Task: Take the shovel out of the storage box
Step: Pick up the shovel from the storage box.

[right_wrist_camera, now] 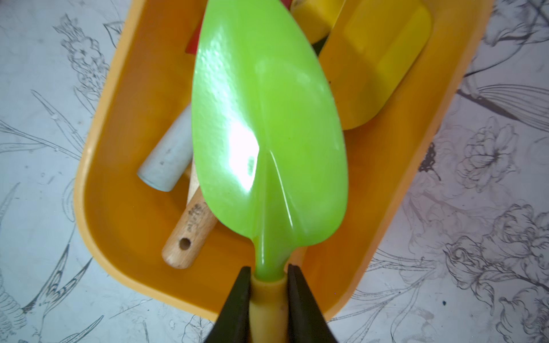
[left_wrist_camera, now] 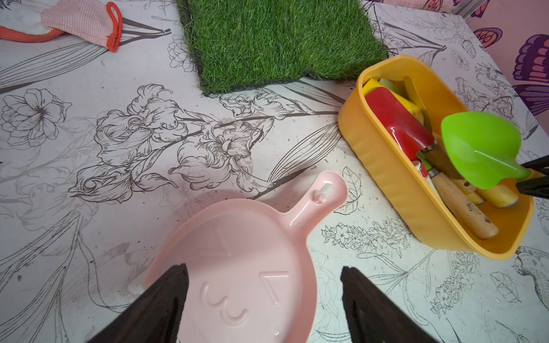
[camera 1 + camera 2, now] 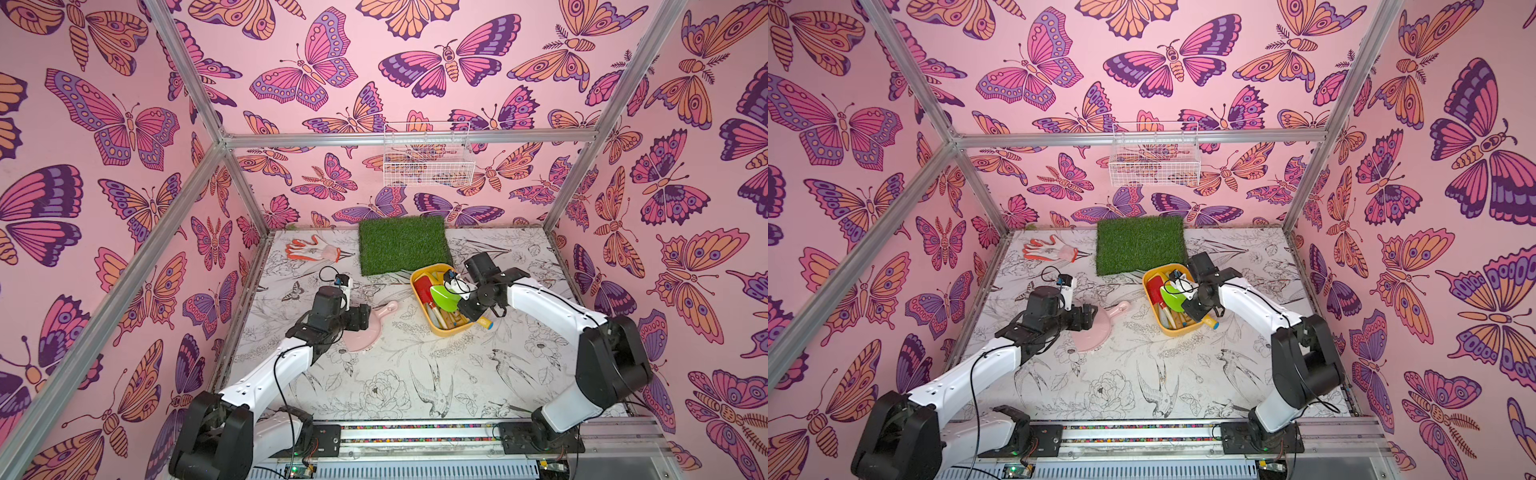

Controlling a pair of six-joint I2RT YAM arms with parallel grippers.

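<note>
Well, progress: you have the shovel (image 1: 267, 118) gripped but not out; lifting it clear of the rim is, by my judgement, what's left.
Right gripper (image 1: 269, 276): clamped on the shovel's yellow handle, just behind the green blade.
Left gripper (image 2: 264, 273): spread wide, holding nothing, above the pink dustpan (image 2: 237, 252).
Shovel position: blade raised over the storage box (image 1: 124, 225), handle reaching past its rim.
Box contents: red trowel (image 2: 398, 118) with wooden handle, yellow tool (image 1: 383, 59), pale grey handle (image 1: 169, 154).
Wire basket (image 3: 428, 162): on the back wall; you see nothing in it.
</note>
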